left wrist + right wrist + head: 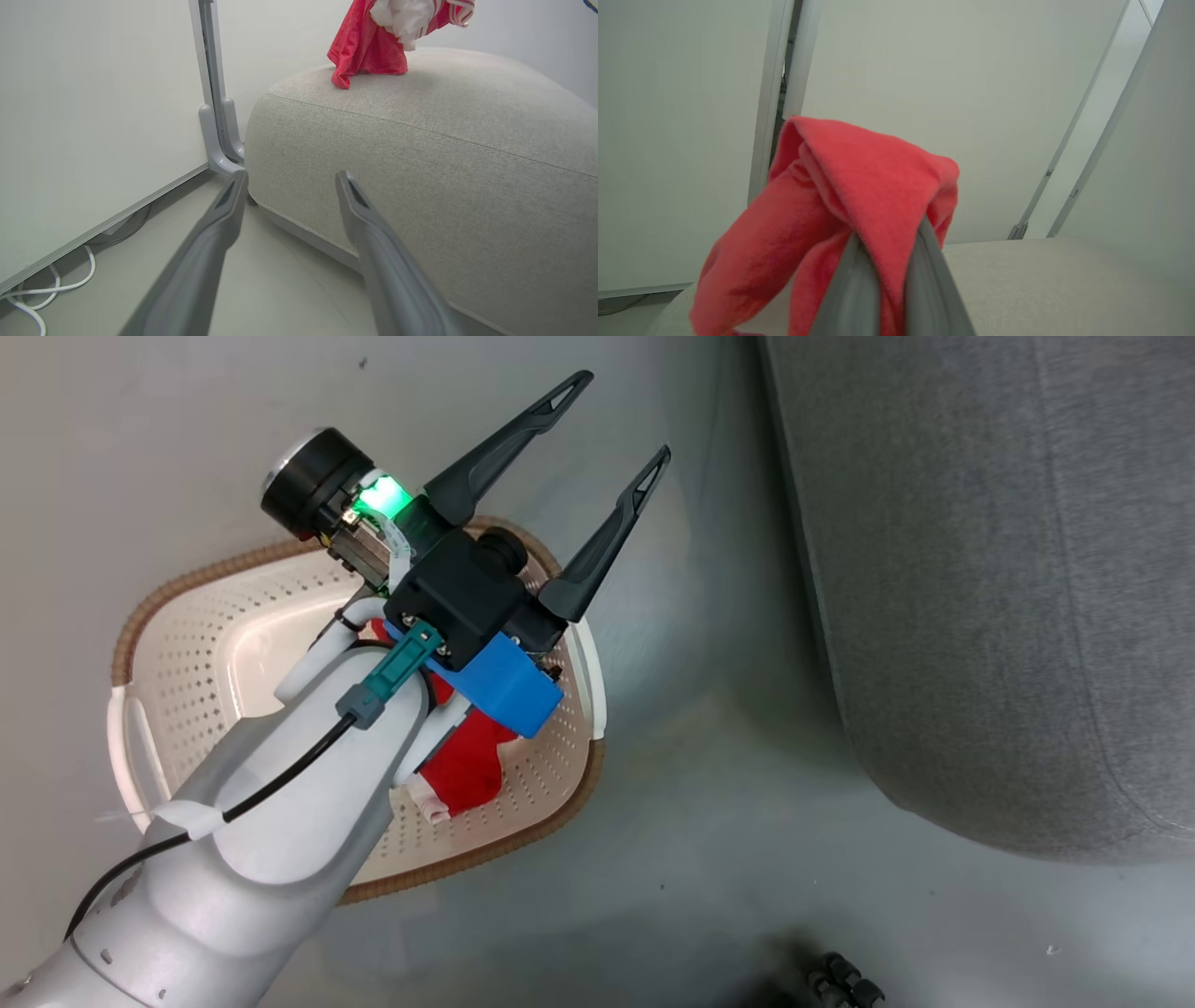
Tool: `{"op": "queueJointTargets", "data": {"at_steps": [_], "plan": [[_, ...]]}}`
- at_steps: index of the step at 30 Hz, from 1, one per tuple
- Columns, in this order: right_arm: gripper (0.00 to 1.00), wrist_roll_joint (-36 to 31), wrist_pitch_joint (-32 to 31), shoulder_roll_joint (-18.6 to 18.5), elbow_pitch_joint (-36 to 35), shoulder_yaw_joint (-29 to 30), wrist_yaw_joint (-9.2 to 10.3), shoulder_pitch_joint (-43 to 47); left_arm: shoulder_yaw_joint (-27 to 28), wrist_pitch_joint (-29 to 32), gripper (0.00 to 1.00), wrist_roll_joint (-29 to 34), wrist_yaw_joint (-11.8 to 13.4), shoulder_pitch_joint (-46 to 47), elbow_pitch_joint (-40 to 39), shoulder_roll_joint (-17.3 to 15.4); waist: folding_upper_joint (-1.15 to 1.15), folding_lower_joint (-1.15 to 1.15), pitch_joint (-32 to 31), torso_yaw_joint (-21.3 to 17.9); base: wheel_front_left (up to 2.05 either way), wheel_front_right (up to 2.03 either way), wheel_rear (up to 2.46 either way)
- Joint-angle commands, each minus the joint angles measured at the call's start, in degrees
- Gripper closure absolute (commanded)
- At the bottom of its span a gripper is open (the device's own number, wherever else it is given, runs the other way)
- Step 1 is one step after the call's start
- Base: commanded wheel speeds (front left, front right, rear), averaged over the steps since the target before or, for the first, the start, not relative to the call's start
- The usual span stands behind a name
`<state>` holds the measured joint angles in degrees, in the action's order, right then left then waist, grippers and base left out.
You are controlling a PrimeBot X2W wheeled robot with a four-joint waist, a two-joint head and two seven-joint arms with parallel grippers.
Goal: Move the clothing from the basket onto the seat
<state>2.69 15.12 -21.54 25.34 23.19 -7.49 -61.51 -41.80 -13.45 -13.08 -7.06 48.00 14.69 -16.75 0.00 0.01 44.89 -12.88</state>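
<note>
In the head view my left gripper (624, 413) hangs open above the far rim of the cream basket (187, 588), its fingers pointing up and right with nothing between them. One red garment (467, 765) lies in the basket, partly hidden under my forearm. My right gripper (887, 242) is shut on the other red garment (868, 186), held over the grey seat (1064, 280). The left wrist view shows that garment (364, 42) hanging with its lower end touching the top of the seat (420, 140), beyond my open left gripper (292, 175).
The seat (980, 569) fills the right of the head view, with grey floor between it and the basket. A white wall panel (93, 116), a grey post (215, 93) and white cables (46, 289) stand left of the seat. Dark wheels (840, 980) show at the bottom edge.
</note>
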Motion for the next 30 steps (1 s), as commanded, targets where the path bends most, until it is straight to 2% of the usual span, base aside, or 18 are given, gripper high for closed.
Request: {"op": "queueJointTargets", "data": {"at_steps": [1,6,14,15,16,17,27,30], "plan": [[1.00,0.0,0.0,0.0,1.4,0.9,-0.01,-0.6,0.1,0.0,0.00,0.3,0.3,1.1,-0.4,-0.2,0.00,-0.01,2.0,0.3,0.00,0.00,0.00],[1.00,0.4,0.0,1.6,7.4,3.8,-0.01,2.0,-0.3,-0.3,0.00,0.3,0.4,1.3,-0.5,-0.3,0.00,-0.01,2.9,0.9,0.00,0.00,0.00],[1.00,0.6,0.0,3.7,12.6,3.4,-0.01,6.9,-0.5,-0.7,0.00,-0.2,0.7,1.7,-0.1,-0.1,0.00,-0.01,2.7,1.5,0.00,0.00,0.00],[0.69,0.7,0.0,3.8,12.5,3.4,-0.01,7.3,-0.5,-0.7,0.00,-0.3,0.7,1.5,0.0,-0.1,0.00,-0.01,2.3,1.4,0.00,0.00,0.00],[0.09,0.9,0.0,4.0,12.2,3.4,-0.01,7.8,-0.5,-0.8,0.00,-0.5,0.8,1.2,0.3,-0.1,0.00,-0.01,1.8,1.3,0.00,0.00,0.00],[0.00,1.1,0.0,4.3,11.9,3.5,-0.01,8.4,-0.5,-0.9,0.00,-0.5,0.9,0.8,0.5,-0.1,0.00,-0.01,1.2,1.2,0.00,0.00,0.00],[0.00,-0.1,0.0,6.6,4.3,0.5,-0.01,23.3,0.0,-1.8,0.00,-2.4,1.9,-3.8,2.6,2.6,0.00,-0.01,-9.2,2.1,0.00,0.00,0.00],[0.00,0.0,0.0,8.8,1.3,-1.4,-0.02,28.4,1.6,-1.8,0.00,-3.2,2.5,-6.1,2.1,3.3,0.00,-0.01,-13.3,2.2,0.00,0.00,0.00]]}}
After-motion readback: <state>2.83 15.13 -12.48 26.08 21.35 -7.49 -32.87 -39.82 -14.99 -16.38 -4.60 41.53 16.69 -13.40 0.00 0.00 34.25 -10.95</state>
